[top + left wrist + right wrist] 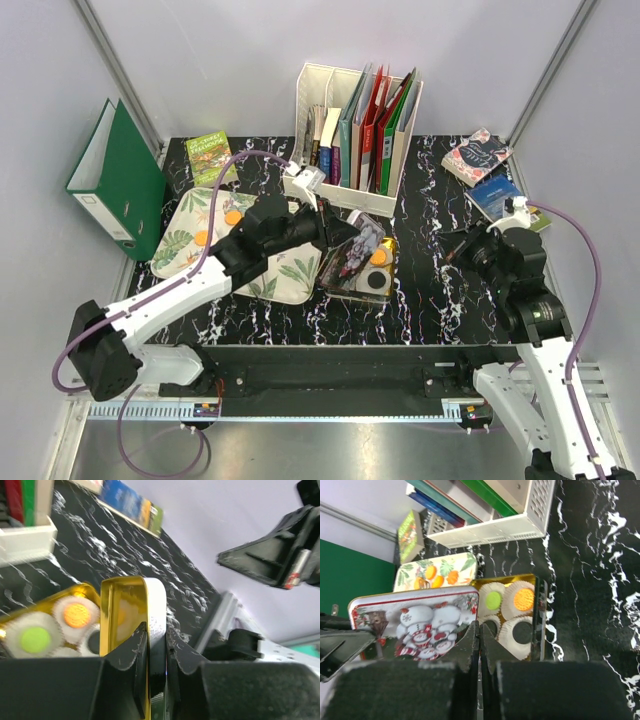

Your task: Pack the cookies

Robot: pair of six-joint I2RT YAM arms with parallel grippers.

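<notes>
Overhead, the left end effector (335, 232) reaches over the black marble-patterned table (430, 290) and grips the snowman-printed rectangular metal lid (352, 258), which is tilted up against the shallow gold tin (391, 244). One round orange cookie (378, 257) and one black cookie (374, 281) show in the tin. More orange cookies (233, 216) lie on the leaf-patterned flat tray (290, 275) to its left. The right end effector (455, 250) hangs apart from the tin, on its right. A white slotted file organiser (330, 190) full of folders stands behind.

From the left wrist, the left end effector (156, 630) is clamped on the edge of the lid (132, 605), one finger on each face, gold inside toward the tin (30, 611). A green cookie (35, 638), an orange cookie (76, 615) and a black cookie (95, 641) sit in white pleated paper cups.

From the right wrist, the right end effector (480, 630) is closed with nothing between its fingers. Beyond it, the lid (415, 620) stands beside the tin (532, 580). In the tin sit green (493, 600), orange (524, 598) and two black cookies (522, 632). The tray (437, 572) lies behind.
</notes>
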